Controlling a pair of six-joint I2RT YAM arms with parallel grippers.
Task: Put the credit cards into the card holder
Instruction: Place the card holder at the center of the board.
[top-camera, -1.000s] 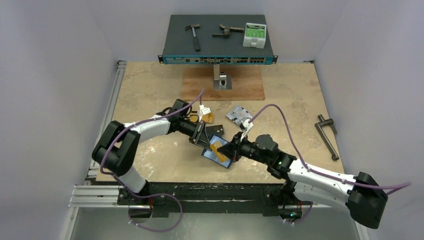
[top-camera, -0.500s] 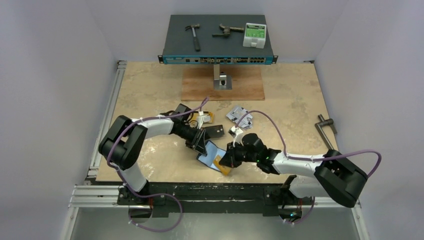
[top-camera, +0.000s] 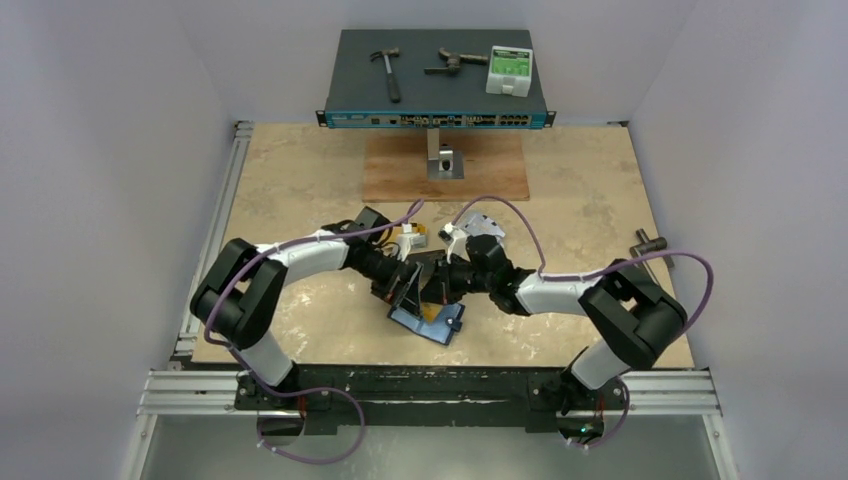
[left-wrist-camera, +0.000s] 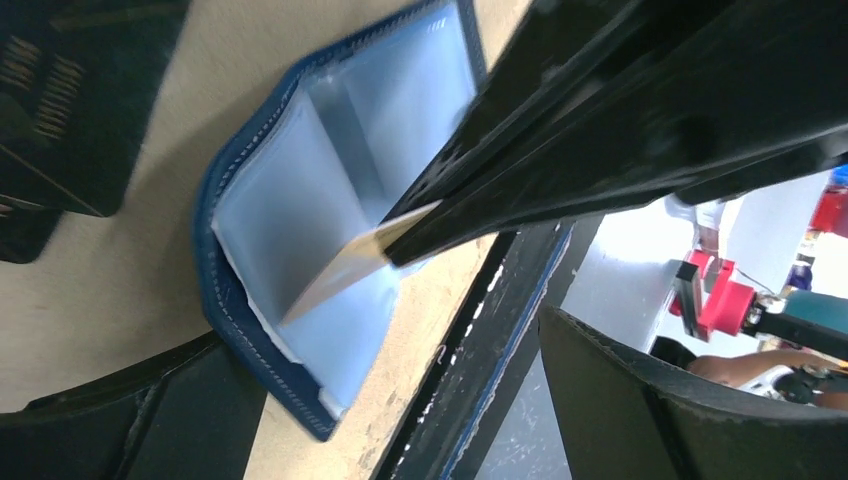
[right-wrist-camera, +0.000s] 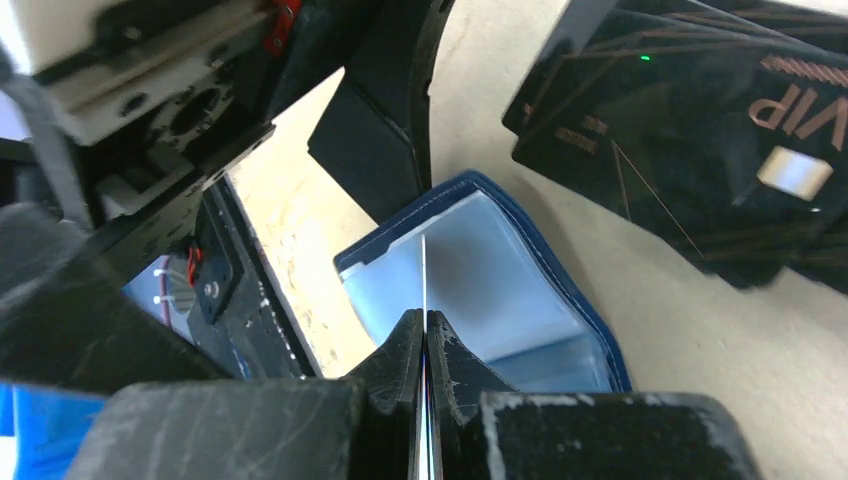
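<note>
One card holder (left-wrist-camera: 300, 230), lying open on table (top-camera: 300, 180). One gold card (left-wrist-camera: 345, 270), pinched by closed right end effector (right-wrist-camera: 424, 335) over holder's pocket. Left end effector (top-camera: 405, 290) spread wide, empty. Overlapping black cards (right-wrist-camera: 700, 150) beside holder, count unclear.

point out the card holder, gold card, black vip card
card holder (left-wrist-camera: 262, 205), left wrist view, inner lining
gold card (left-wrist-camera: 352, 266), left wrist view, exposed face
black vip card (right-wrist-camera: 715, 140), right wrist view, glossy face

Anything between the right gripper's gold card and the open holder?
Nothing visible. The gold card, pinched in the right gripper, points into the open card holder; the open left gripper stands at its edge, off the card's path.
</note>
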